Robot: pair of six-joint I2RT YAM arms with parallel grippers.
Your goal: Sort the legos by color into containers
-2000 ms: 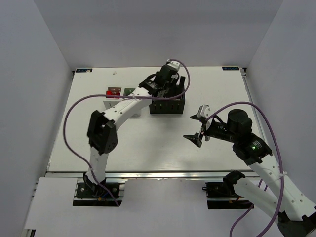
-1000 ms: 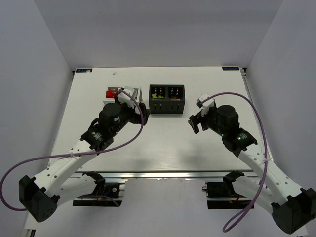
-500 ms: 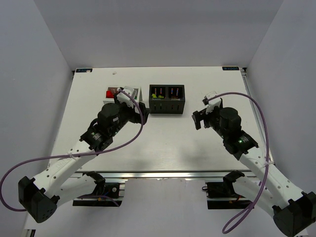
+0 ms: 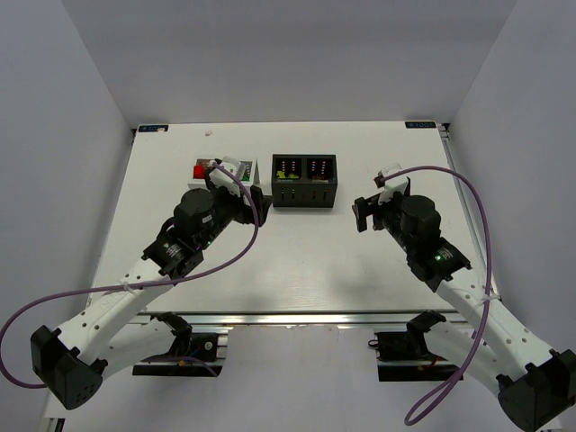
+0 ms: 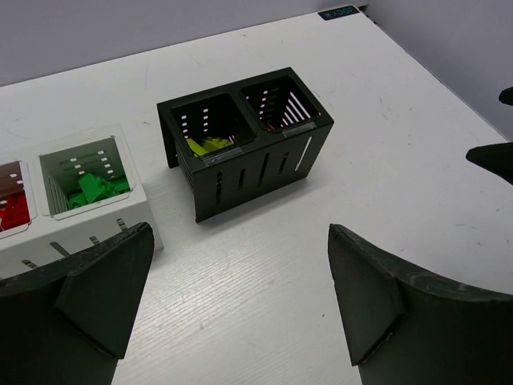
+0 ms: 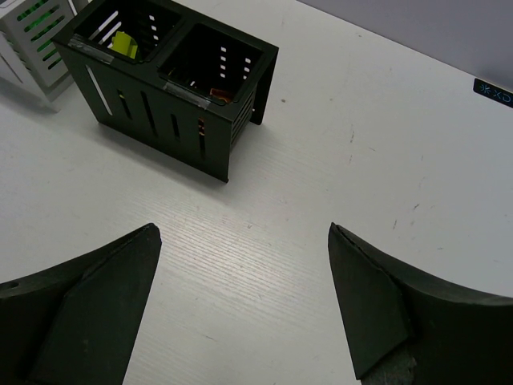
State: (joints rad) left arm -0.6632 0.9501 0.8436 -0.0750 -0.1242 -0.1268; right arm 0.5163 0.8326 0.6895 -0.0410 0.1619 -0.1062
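The black container stands at the table's back middle. Its left compartment holds yellow-green legos and its right one a brown-orange lego. The white container stands to its left, with green legos in one compartment and red legos in the other. In the top view my left arm partly hides it. My left gripper is open and empty, just in front of both containers. My right gripper is open and empty, to the right of the black container.
No loose brick shows on the table in any view. The black container also shows in the right wrist view. My right gripper's fingertips show at the right edge of the left wrist view. Grey walls enclose the table.
My left arm has pulled back from over the black container to the near left. My right gripper has moved down and right, and turned toward the containers.
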